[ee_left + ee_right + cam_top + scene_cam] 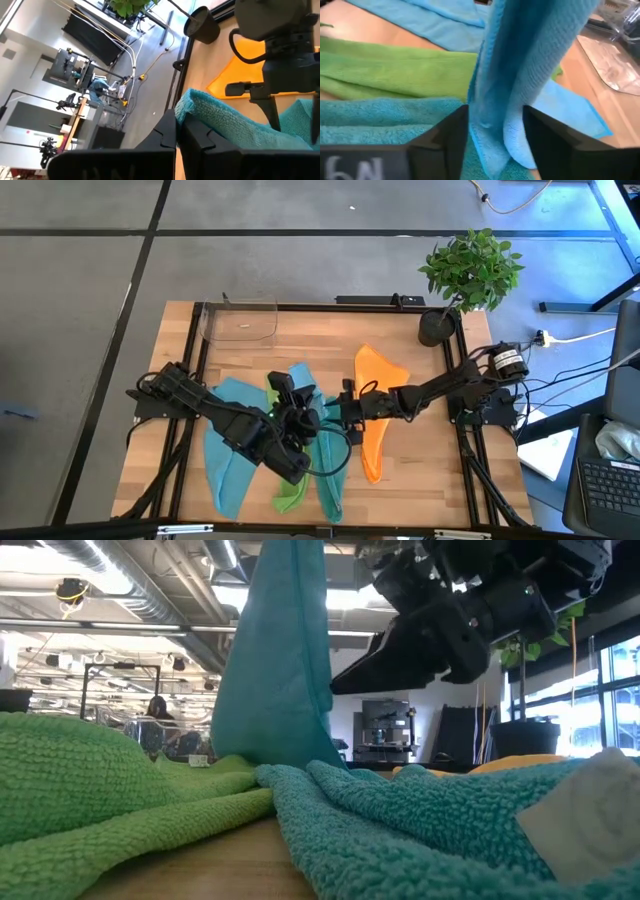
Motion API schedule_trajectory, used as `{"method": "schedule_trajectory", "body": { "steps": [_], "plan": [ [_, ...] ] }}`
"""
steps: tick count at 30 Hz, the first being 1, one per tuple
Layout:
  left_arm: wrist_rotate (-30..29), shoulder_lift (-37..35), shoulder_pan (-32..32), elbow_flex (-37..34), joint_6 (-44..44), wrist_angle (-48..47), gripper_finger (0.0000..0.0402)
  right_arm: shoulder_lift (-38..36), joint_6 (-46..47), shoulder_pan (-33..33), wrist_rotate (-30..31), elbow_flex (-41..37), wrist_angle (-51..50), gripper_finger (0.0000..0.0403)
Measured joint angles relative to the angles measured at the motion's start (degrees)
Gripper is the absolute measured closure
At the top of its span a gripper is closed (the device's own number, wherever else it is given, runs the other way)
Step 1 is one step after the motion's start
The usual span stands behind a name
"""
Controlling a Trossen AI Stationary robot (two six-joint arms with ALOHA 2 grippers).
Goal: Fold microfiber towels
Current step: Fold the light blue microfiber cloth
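wooden table carries the towels near its middle. left gripper is clenched on the teal towel, which hangs with its long axis vertical. right gripper stands parted around this hanging cloth.

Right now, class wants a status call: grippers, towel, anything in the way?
Left gripper shut on teal towel, lifted off the table. Right gripper open around its hanging edge. Green towel and orange towel lie close by.
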Motion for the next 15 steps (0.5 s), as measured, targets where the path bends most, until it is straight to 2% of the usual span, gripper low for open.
{"method": "schedule_trajectory", "body": {
  "steps": [4,7,15],
  "plan": [
    [-0.1,0.0,0.0,0.0,0.1,0.0,0.0401,0.0,0.9,0.0,-3.7,0.0,0.1,0.0289],
    [-0.2,0.0,0.0,0.0,0.1,0.0,0.0401,0.0,1.2,0.0,-5.1,0.0,0.0,0.0316],
    [-0.3,0.0,0.2,0.0,0.1,0.3,0.0401,0.0,1.1,-1.2,-4.7,0.0,1.5,0.0325]
  ]
}}
